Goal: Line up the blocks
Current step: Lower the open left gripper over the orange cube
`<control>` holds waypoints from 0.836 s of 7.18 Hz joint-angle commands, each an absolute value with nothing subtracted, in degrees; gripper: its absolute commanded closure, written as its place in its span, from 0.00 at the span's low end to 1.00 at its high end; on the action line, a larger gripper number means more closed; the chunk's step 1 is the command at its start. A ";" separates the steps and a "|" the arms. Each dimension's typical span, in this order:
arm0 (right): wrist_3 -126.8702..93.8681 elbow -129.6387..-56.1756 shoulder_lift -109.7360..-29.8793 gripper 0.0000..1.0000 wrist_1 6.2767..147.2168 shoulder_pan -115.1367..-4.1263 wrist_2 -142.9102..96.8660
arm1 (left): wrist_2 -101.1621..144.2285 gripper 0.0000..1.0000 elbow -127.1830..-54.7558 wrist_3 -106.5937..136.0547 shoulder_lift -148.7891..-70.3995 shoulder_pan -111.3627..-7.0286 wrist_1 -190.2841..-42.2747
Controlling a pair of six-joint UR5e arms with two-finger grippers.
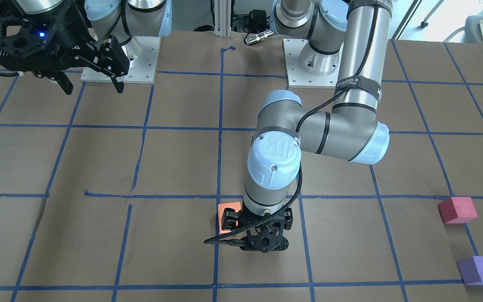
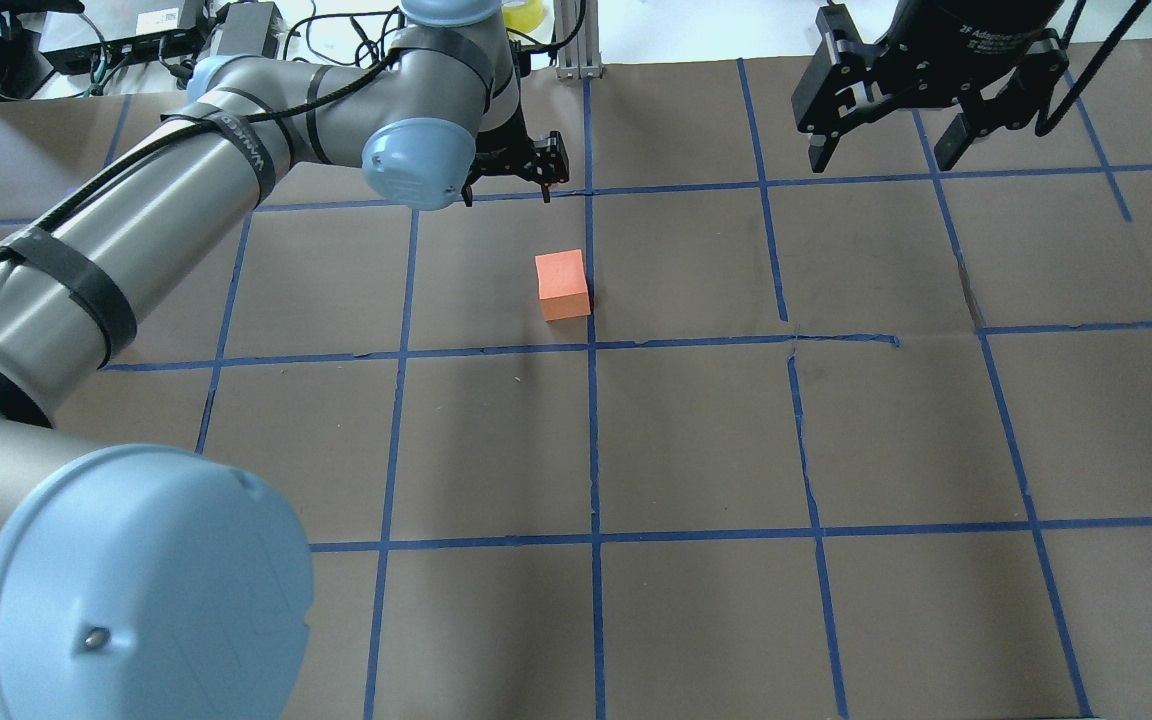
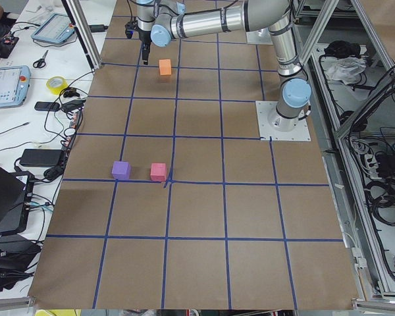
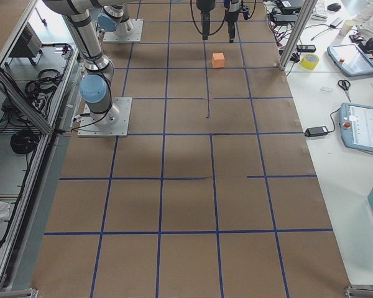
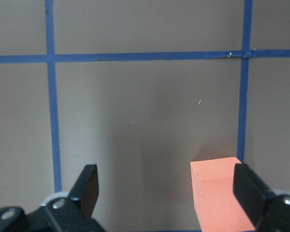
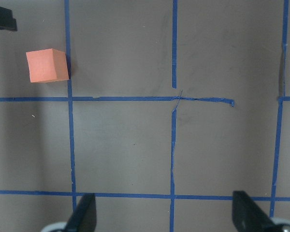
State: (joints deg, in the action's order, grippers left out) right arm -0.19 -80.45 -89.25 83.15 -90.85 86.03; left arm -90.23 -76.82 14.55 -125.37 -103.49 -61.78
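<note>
The orange block (image 2: 562, 285) sits on the brown table near the middle tape line; it also shows in the front view (image 1: 229, 218) and in the left wrist view (image 5: 217, 195). My left gripper (image 5: 166, 193) is open and empty, its right finger (image 5: 249, 193) close beside the orange block. It hovers just past the block in the overhead view (image 2: 508, 190). The pinkish-red block (image 1: 457, 209) and the purple block (image 1: 479, 270) lie apart from it at the table's left end. My right gripper (image 2: 881, 158) is open and empty, raised over the right half.
Blue tape lines form a grid on the brown paper (image 2: 696, 440). The two arm base plates (image 1: 120, 63) (image 1: 308, 67) stand at the robot's side. A side bench with tablets, a tape roll (image 4: 309, 61) and cables runs along the far edge.
</note>
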 commanded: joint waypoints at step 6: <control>0.79 -81.21 -88.95 0.00 82.79 -90.97 91.50 | -87.10 0.00 -82.18 15.21 -131.13 -106.52 -56.79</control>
State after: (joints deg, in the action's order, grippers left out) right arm 0.75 -81.17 -88.99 82.83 -90.93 91.59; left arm -87.07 -81.55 15.35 -130.36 -106.49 -58.28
